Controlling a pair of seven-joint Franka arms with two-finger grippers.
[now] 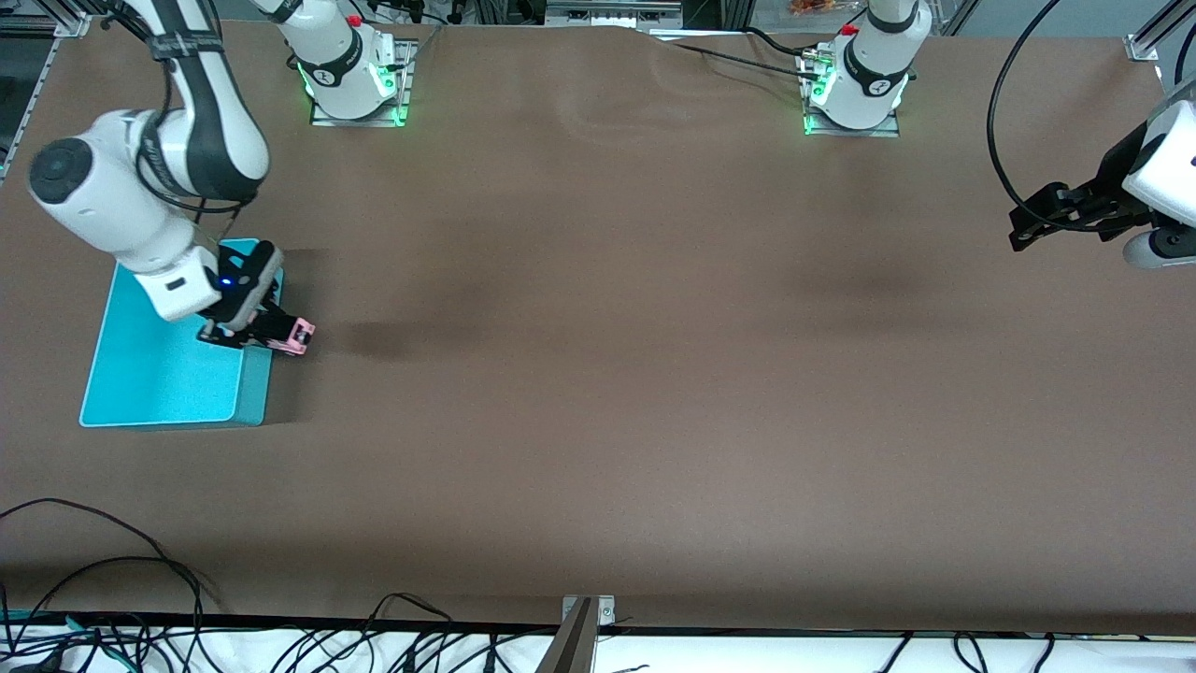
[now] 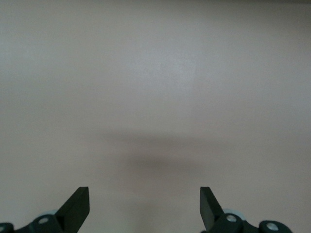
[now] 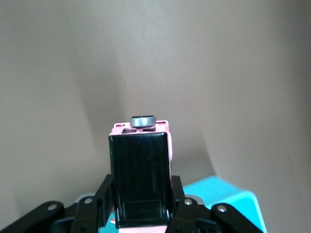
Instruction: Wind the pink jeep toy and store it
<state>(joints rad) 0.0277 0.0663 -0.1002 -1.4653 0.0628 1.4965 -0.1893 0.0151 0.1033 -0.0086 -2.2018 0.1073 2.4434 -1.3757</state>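
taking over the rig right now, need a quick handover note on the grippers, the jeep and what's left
Right gripper: shut on the pink jeep toy, held at the edge of the turquoise bin that faces the left arm's end of the table.
Left gripper: open, empty, waiting over bare table at its own end.
Done: jeep grasped.
Left: whether it is wound cannot be told; it is not yet in the bin, so lower and release it there.

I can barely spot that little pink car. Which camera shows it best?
The right wrist view: the pink jeep toy fills the middle, black roof up, clamped in the right gripper. The front view shows only a small pink speck at the turquoise bin's edge. The left wrist view shows none of it.
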